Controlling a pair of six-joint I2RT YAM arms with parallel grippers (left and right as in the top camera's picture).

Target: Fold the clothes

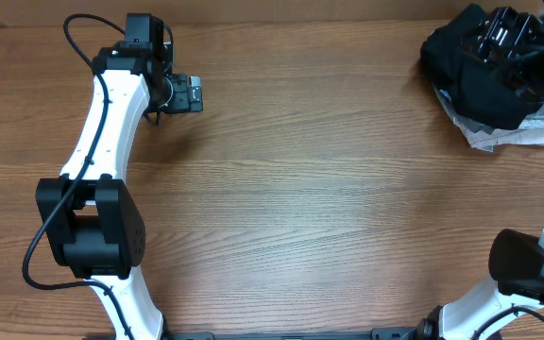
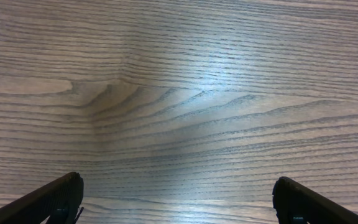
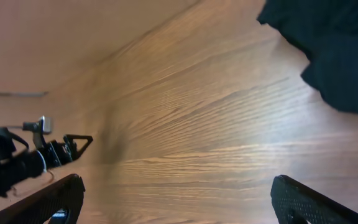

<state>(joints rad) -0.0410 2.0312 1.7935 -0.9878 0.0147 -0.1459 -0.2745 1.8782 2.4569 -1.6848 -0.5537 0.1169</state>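
The left gripper (image 2: 178, 180) is hovering over the bare wooden table (image 2: 185, 93) toward its far left, its two fingers (image 2: 55, 199) standing wide apart with nothing between them. The right gripper (image 3: 178, 182) is likewise gaping, its fingers (image 3: 309, 202) sitting at the bottom corners of the right wrist view and holding nothing. The black T-shirt (image 1: 470, 76) is lying in a crumpled heap at the far right corner of the table, resting on a grey and white piece (image 1: 513, 134) whose edge is sticking out beneath it on the near side. The right arm (image 1: 529, 266) is reaching over that heap; it is not touching the fabric. In the right wrist view the shirt is filling the upper right corner, ahead of the spread fingers and apart from them, and the left arm (image 3: 17, 163) is showing small at the far left
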